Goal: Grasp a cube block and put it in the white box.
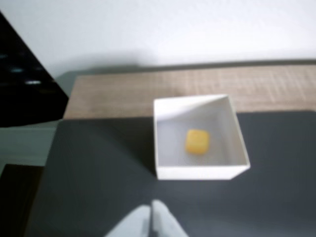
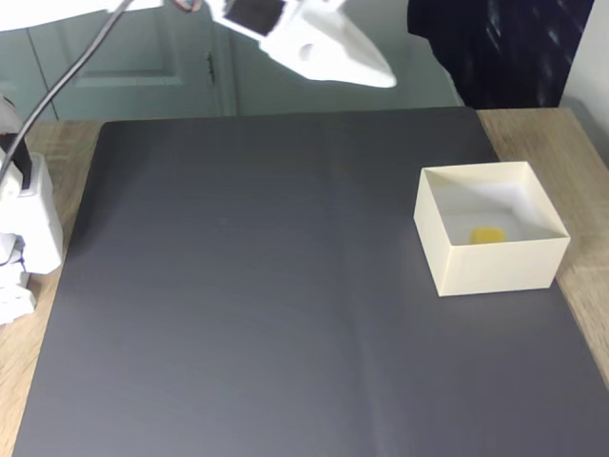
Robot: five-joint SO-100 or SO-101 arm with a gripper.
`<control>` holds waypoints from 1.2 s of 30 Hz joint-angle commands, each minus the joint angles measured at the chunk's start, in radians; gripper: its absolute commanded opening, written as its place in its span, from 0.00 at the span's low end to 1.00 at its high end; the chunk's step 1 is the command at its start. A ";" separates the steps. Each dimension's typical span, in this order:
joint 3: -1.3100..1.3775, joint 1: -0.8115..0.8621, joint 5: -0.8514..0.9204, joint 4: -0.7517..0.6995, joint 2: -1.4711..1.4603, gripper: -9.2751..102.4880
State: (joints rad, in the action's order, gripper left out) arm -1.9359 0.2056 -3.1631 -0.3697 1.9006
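- My fingers [image 1: 152, 219] are pale grey-white in the wrist view; in the fixed view my gripper [image 2: 366, 69] is glossy white with a black patch near its base.
- Ahead of my fingertips, the white box [image 1: 197, 172] has cream-white walls and a paler, greyish-white inside.
- Inside it, the cube block [image 1: 197, 141] is bright yellow-orange, plain.
- Under my fingers, the mat [image 2: 247, 286] is flat dark charcoal grey, without pattern.
- Beyond the box, the table [image 1: 123, 91] is light brown with fine wood grain.
- Past that, the wall [image 1: 163, 29] is plain white.
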 commanded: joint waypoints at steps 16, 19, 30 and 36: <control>-0.532 -0.057 0.080 0.020 0.630 0.08; -0.655 -0.046 0.117 0.021 0.799 0.08; -0.890 -0.041 0.166 -0.081 1.138 0.08; -1.014 -0.025 0.184 -0.192 1.351 0.08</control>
State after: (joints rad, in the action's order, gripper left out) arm -2.9268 0.1733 -2.9882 -0.5292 3.1661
